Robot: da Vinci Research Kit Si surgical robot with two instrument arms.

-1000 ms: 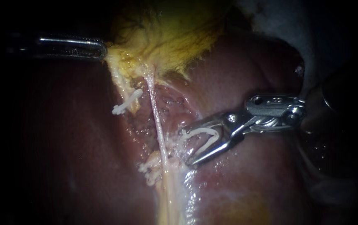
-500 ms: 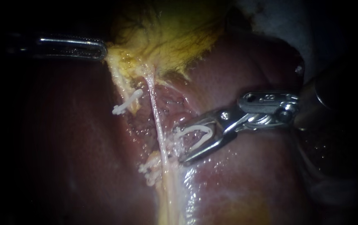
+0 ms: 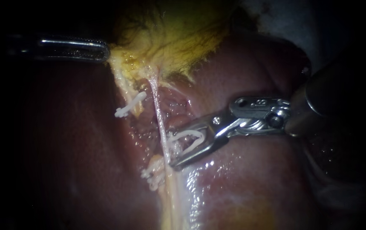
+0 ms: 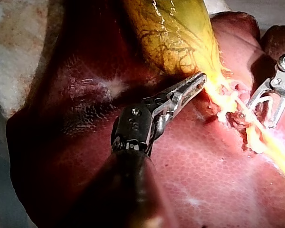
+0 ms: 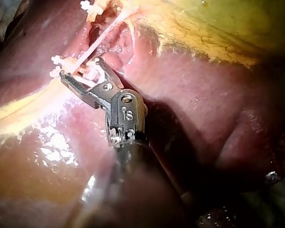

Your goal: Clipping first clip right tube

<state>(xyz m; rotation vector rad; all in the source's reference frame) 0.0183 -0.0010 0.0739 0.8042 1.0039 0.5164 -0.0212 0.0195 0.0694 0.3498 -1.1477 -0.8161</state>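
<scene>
Leftward has come my right instrument (image 3: 172, 150), its spread jaws holding a clip (image 3: 191, 136) at the right tube (image 3: 157, 111).

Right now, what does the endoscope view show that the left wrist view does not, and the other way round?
Only the endoscope view: a shut white clip left of the tube, and a cluster of clips lower down. Only the left wrist view: the joint and dark shaft of my left instrument. Both: its jaws gripping the gallbladder at its end, my right instrument holding an open clip at the tube, the liver.
</scene>
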